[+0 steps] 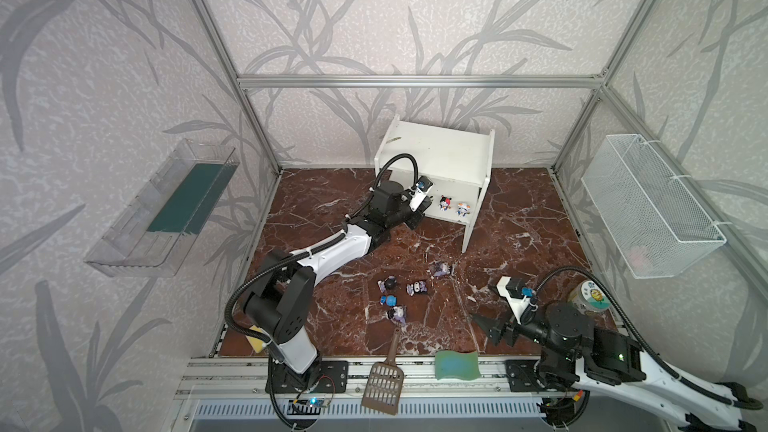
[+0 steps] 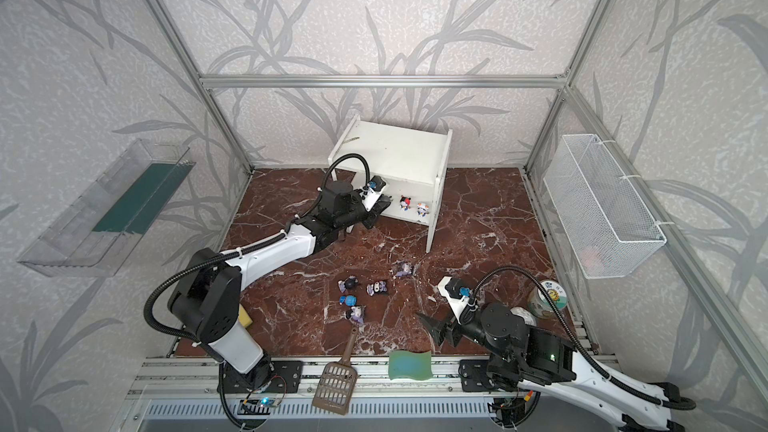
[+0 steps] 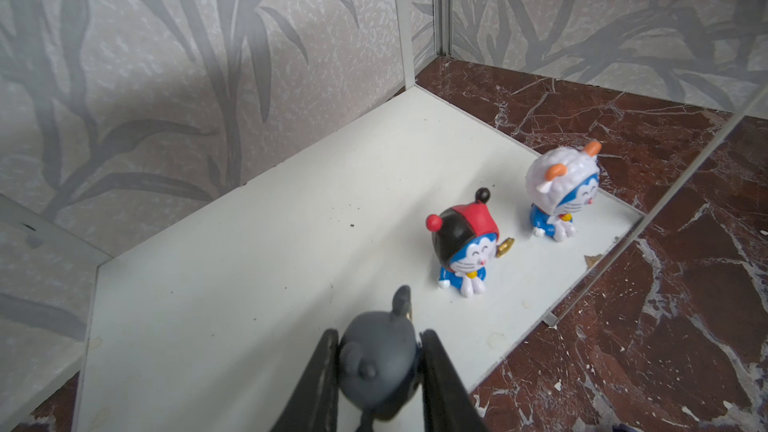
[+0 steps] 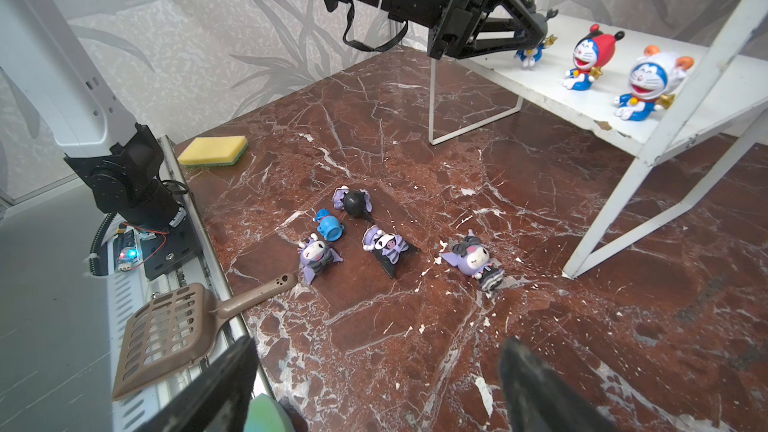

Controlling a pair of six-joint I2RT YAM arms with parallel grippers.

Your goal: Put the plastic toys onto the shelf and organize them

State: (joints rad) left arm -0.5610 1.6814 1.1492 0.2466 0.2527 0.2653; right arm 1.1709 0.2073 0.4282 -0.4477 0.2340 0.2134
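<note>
clamping a small blue-white plastic figurine with a grey eared head (image 3: 376, 363) between the two black fingers of the left gripper (image 4: 539, 31), squeezing the head from both sides. reaching in over the lower board (image 3: 249, 263) of the small white two-tier shelf (image 1: 440, 147), toward its left part in both top views. contact between the figurine's feet and the board: cannot tell.

standing upright on that same lower board, further right and apart from each other: a blue-white figurine with a red-and-black hood (image 3: 463, 251), then a blue-white figurine with a white woolly hood and orange horns (image 3: 561, 189), nearest the right side panel.

lying on the red-brown marbled tabletop (image 1: 519, 222) in front of the shelf, well apart from it: four purple-and-black figurines with pointed ears. one face down with a black back (image 4: 355, 201), two face up (image 4: 318, 257) (image 4: 388, 249), one alone on the shelf side (image 4: 473, 261). also a blue-headed figurine (image 4: 330, 228) on its side, between the face-down one and a face-up one.

hanging well above the front right of the tabletop: the right gripper (image 4: 378, 342), fingers spread wide apart, only bare marble between them.

resting partly on the front rail: a brown slotted plastic scoop (image 4: 166, 334), handle toward the lying figurines. near it on the rail, a green wavy sponge (image 1: 457, 364). by the left arm's base, a yellow sponge (image 4: 214, 150).
</note>
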